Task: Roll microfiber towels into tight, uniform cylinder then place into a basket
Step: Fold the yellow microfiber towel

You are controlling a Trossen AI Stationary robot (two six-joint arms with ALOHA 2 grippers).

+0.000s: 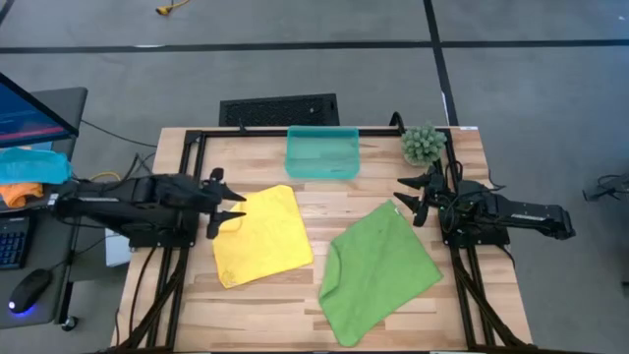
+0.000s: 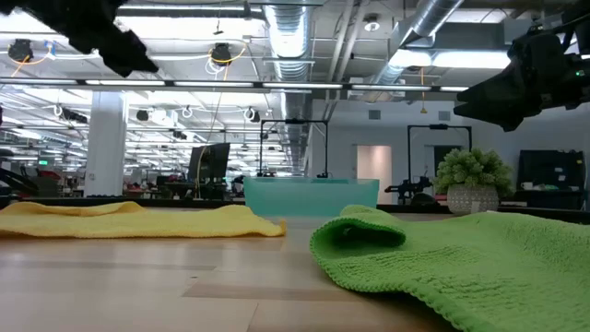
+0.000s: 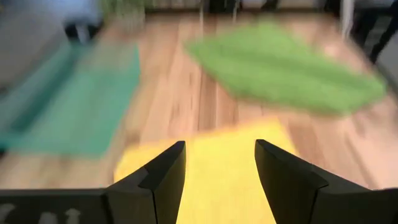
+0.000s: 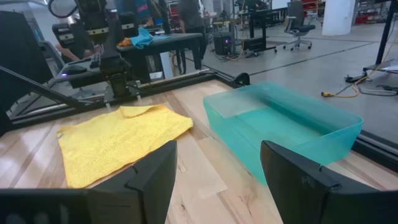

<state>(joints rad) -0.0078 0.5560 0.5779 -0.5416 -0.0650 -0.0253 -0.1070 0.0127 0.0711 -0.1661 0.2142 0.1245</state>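
Observation:
A bright yellow towel lies spread on the table's left half, also in the low view. A larger lime green towel lies spread at the right, its left edge folded over. The teal basket stands at the far edge, middle. My left gripper is open above the yellow towel's left edge. My right gripper is open above the green towel's far corner, clear of it.
A small potted plant stands at the far right corner. A black vented panel lies beyond the far edge. A blue cloth with an orange piece sits on a side desk at left. Bare wood shows between the towels.

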